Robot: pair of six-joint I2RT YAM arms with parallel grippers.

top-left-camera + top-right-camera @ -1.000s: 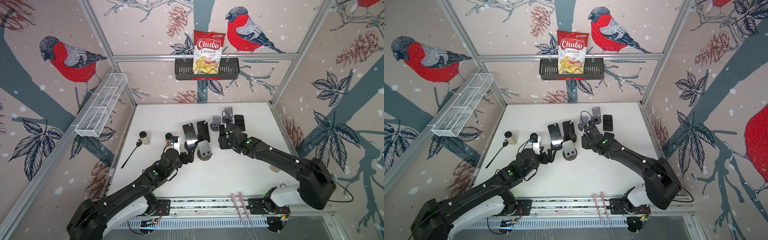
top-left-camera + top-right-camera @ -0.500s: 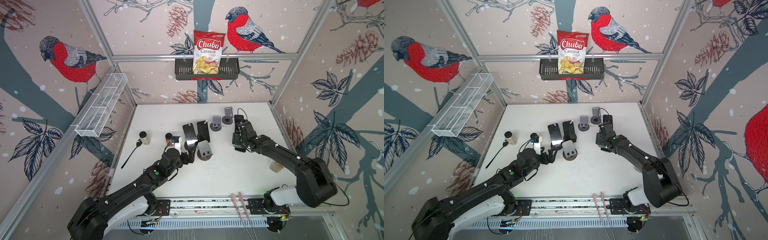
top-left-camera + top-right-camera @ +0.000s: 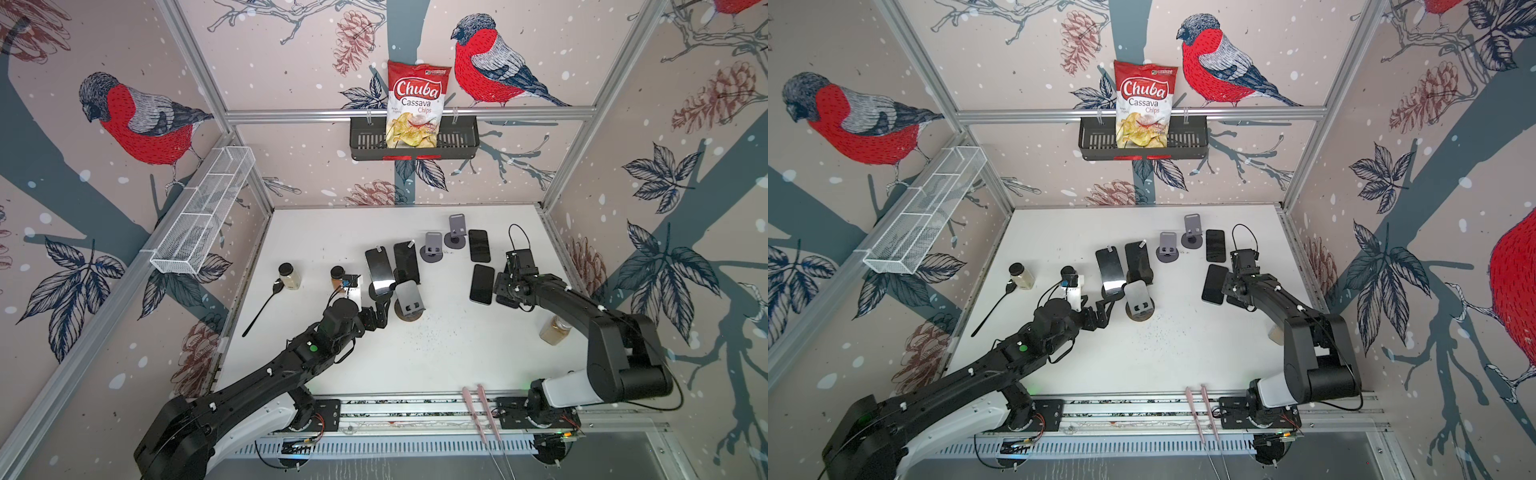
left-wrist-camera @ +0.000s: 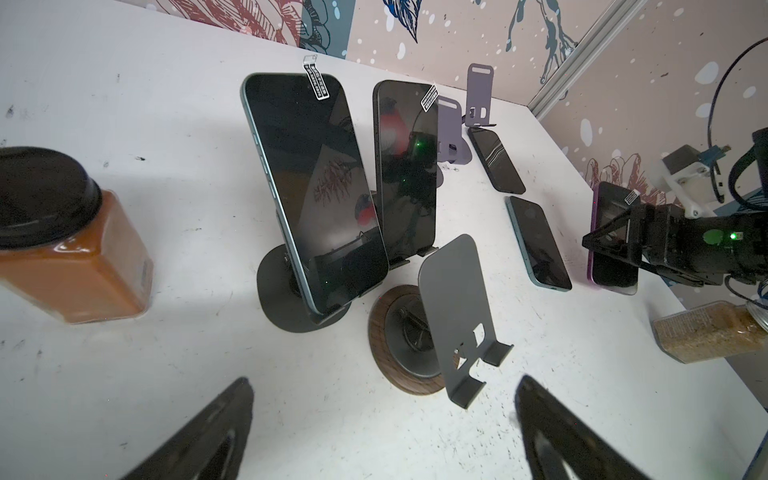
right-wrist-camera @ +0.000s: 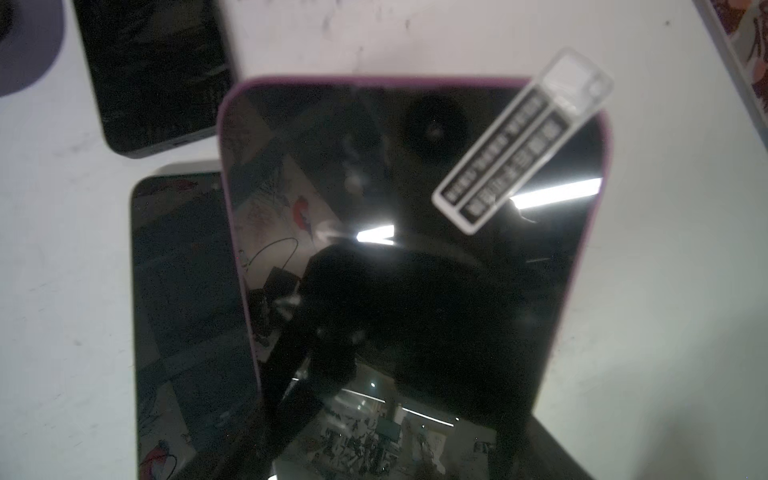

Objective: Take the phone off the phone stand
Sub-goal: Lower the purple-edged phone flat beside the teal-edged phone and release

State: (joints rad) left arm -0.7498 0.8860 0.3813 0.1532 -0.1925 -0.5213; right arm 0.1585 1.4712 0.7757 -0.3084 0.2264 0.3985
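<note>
The right end effector (image 4: 613, 245) is clamped on a purple phone (image 5: 415, 270), holding it tilted and low over the table (image 3: 415, 365) near the right edge, just beside a flat phone (image 3: 482, 284). The right arm reaches low from the near right corner. The left end effector (image 3: 379, 306) hangs with its jaws spread wide and holds nothing. It faces an empty phone stand (image 4: 453, 299) near the table's middle. Two other phones (image 4: 311, 187) rest on stands behind it. Bird-patterned walls enclose the table.

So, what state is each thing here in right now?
Left gripper: open, empty.
Right gripper: shut on purple phone.
Teal phone: upright on black stand.
Dark phone: upright on rear stand.
Wood-based stand: empty.
Purple stands: empty.
Flat phones: lying on table.
Brown jar: capped, upright.
</note>
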